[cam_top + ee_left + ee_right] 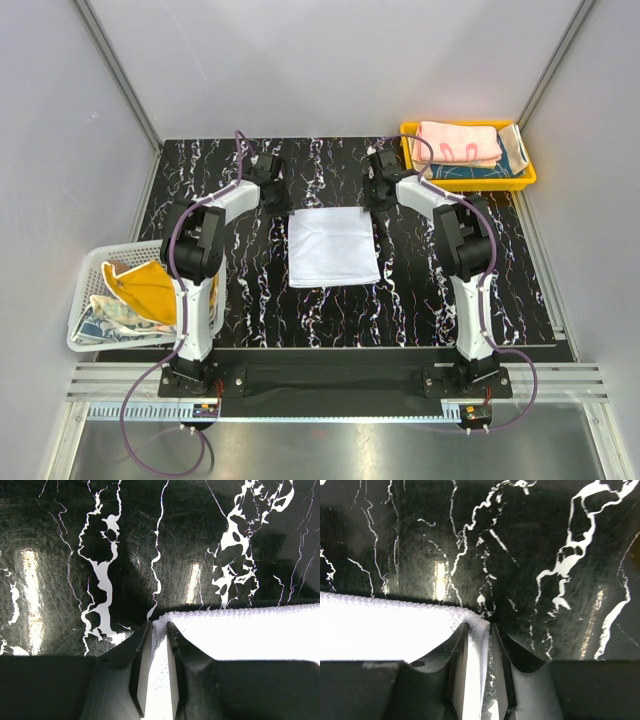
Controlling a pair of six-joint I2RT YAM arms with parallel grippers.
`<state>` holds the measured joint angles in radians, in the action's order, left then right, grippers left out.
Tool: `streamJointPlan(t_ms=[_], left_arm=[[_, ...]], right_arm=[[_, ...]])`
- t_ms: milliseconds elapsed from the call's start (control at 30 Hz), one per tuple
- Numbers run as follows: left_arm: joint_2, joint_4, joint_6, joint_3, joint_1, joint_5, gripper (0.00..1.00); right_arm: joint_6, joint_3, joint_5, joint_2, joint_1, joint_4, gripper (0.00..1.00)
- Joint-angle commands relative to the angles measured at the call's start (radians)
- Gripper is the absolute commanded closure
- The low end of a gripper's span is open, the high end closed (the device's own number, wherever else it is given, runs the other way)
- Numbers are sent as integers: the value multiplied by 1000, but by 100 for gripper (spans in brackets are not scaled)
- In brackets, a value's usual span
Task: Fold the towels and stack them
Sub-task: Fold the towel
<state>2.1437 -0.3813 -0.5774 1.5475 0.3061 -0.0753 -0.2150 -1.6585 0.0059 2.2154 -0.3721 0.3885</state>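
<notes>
Soft, even light from above fills the top view, and the table (250,290) there is sharp from edge to edge. In both wrist views the towel (250,635) is blown out to flat white, its weave showing only along the edge by the left gripper (159,626) and the right gripper (480,626). Just ahead of each gripper, lamp glare lies on the glossy table as pale upright smears. The near fingers (120,652) are dark and slightly out of focus.
</notes>
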Motion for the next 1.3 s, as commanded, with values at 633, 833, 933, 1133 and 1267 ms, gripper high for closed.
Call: streamJointPlan(t_ms=[633,833,933,1133,1267], left_arm=[[-42,35,31,23,-1,-26,100],[-140,71,25,-6,-2,-7,100],[-195,104,16,-46,-1,-7,100],[-280,147,-10,-142,1,-23,100],[-341,206,-45,-242,2,-29,100]], right_arm=[[-21,-1,-100,-40,35,-77,100],[-26,39,-90,-141,35,-115,100],[-30,77,-83,-189,35,-137,100],[-55,172,-92,-281,35,-175,100],[-92,294,-106,-351,35,-223,100]])
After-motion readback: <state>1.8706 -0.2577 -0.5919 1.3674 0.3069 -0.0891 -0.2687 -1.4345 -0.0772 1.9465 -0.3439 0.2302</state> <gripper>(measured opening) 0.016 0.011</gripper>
